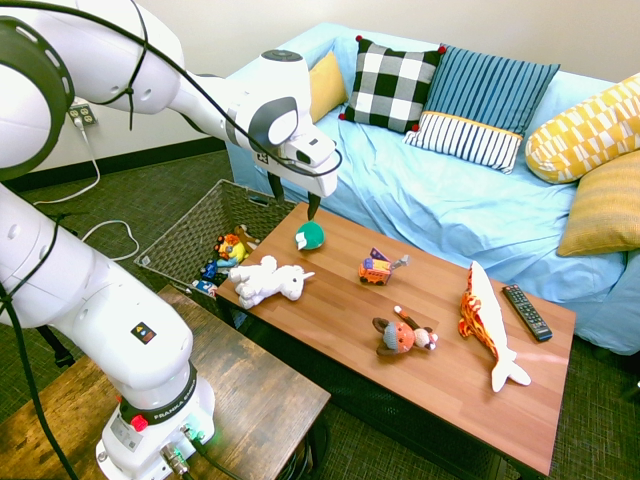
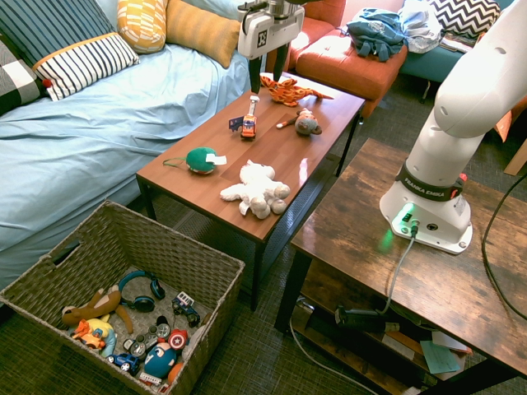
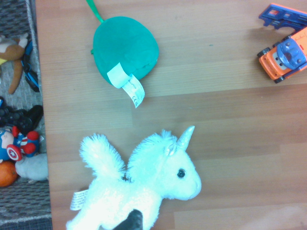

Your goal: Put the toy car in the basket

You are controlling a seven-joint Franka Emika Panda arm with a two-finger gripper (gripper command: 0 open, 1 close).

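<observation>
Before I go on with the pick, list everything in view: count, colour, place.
Toy car: 1, orange with blue and purple, on coffee table
Round toy: 1, green, on coffee table
Unicorn plush: 1, white, on coffee table
Small plush: 1, brown with blue face, same table
Long plush: 1, orange and white, same table
Remote: 1, black, same table
Basket: 1, grey-brown, beside coffee table
Headphones: 1, dark blue, in basket
Other toys: several, mixed colours, in basket
Sofa: 1, blue-covered, cushions on it
Seat: 1, orange-red, backpack on it
Arm: 1, white
Gripper: 1, open, above coffee table
</observation>
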